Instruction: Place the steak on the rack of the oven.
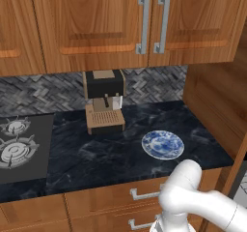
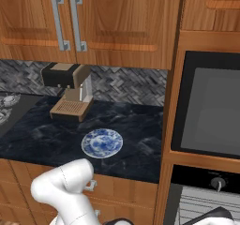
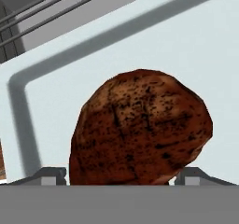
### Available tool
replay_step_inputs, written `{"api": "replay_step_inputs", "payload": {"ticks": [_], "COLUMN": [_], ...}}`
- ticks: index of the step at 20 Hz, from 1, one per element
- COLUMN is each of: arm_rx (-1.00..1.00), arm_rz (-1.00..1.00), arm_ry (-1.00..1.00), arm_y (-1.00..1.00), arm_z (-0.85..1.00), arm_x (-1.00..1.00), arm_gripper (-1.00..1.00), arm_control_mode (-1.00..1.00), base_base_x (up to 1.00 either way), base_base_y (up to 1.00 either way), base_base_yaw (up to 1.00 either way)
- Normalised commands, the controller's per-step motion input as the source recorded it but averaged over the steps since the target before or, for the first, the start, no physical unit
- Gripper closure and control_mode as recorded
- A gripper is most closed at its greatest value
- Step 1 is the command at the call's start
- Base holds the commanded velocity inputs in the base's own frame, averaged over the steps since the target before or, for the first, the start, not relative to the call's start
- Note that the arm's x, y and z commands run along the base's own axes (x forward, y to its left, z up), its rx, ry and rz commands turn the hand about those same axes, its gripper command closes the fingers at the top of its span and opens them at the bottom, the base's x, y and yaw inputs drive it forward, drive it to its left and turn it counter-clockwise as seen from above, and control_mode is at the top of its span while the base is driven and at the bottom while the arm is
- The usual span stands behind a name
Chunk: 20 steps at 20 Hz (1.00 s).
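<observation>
The steak [image 3: 140, 129], a dark reddish-brown speckled lump, sits large in the hand view between my two fingertips [image 3: 50, 175], with my gripper [image 3: 123, 176] shut on it. Behind it lies a pale grey oven panel [image 3: 154, 41] with a darker rounded outline. Grey rack bars [image 3: 42, 13] run across the top left corner, beyond the steak. In the right base view the oven [image 2: 206, 203] is at the lower right, below a black control strip with a knob [image 2: 216, 183]; its rack lines show in the pale inside. A sliver of the oven [image 1: 241, 187] shows at the right edge of the left base view.
A round blue-and-white plate [image 1: 163, 144] [image 2: 102, 143] lies bare on the dark marble counter [image 1: 96, 153]. A black-and-tan coffee machine [image 1: 103, 100] stands at the back, a grey stovetop [image 1: 19, 149] at the left. A black-framed appliance [image 2: 211, 107] sits above the oven.
</observation>
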Motion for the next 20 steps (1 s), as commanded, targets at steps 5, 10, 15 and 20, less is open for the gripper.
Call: {"api": "replay_step_inputs", "payload": {"ticks": [5,10,15,20], "arm_rx": [0.00,-0.08,-0.23,-0.18], "arm_rz": [0.00,0.00,0.15,0.23], "arm_ry": [0.02,0.00,0.00,-0.01], "arm_y": [0.00,0.19,0.97,1.00], "arm_z": [0.04,0.30,0.35,0.49], "arm_x": [0.00,-0.30,-0.52,-0.19], "arm_gripper": [-1.00,-1.00,-1.00,-1.00], "arm_control_mode": [-1.00,-1.00,-1.00,-1.00], "base_base_x": [0.00,0.00,0.00,0.00], "base_base_y": [0.00,0.00,0.00,0.00], "base_base_yaw": [0.00,0.00,0.00,0.00]}}
